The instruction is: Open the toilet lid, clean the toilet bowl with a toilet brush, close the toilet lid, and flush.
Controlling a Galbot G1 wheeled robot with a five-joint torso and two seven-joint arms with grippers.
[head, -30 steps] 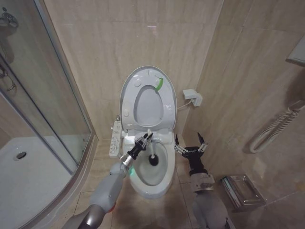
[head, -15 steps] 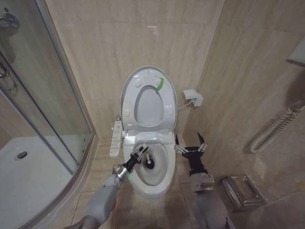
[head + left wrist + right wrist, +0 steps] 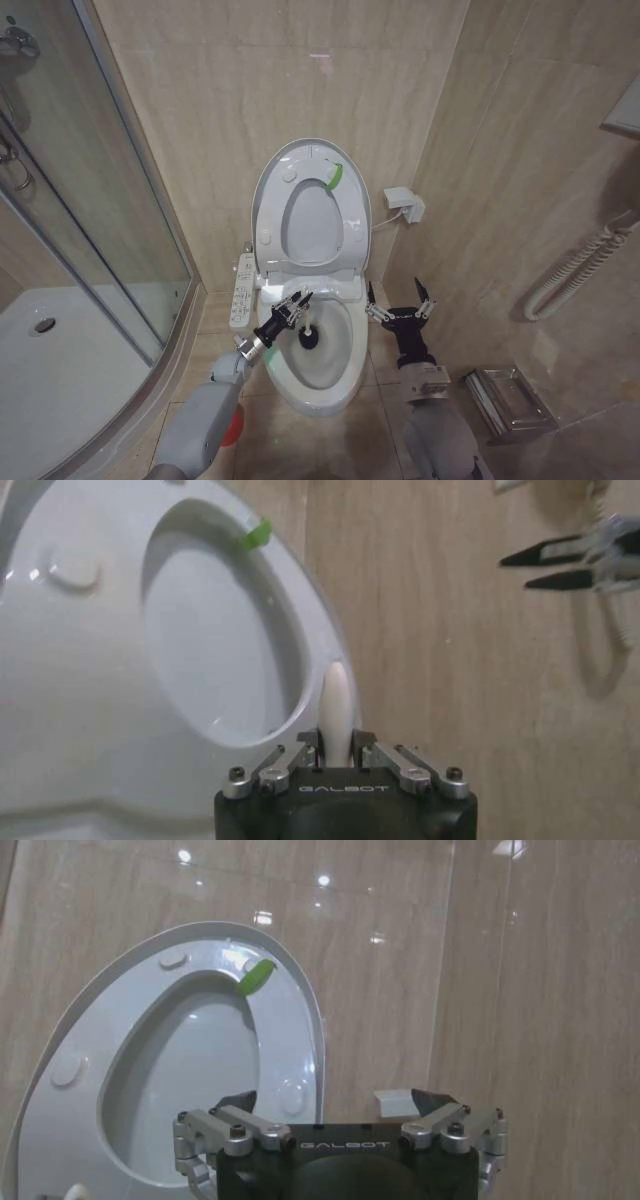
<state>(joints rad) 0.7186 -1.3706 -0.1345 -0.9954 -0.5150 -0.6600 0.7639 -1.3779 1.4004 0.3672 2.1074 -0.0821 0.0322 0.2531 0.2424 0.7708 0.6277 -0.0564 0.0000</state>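
The left claw is clamped on the toilet brush handle, its dark head down inside the toilet bowl. Beside the bowl's rim, the right claw hovers, fingers apart. Behind the bowl, the toilet lid stands raised; the left wrist view shows the handle between the fingers.
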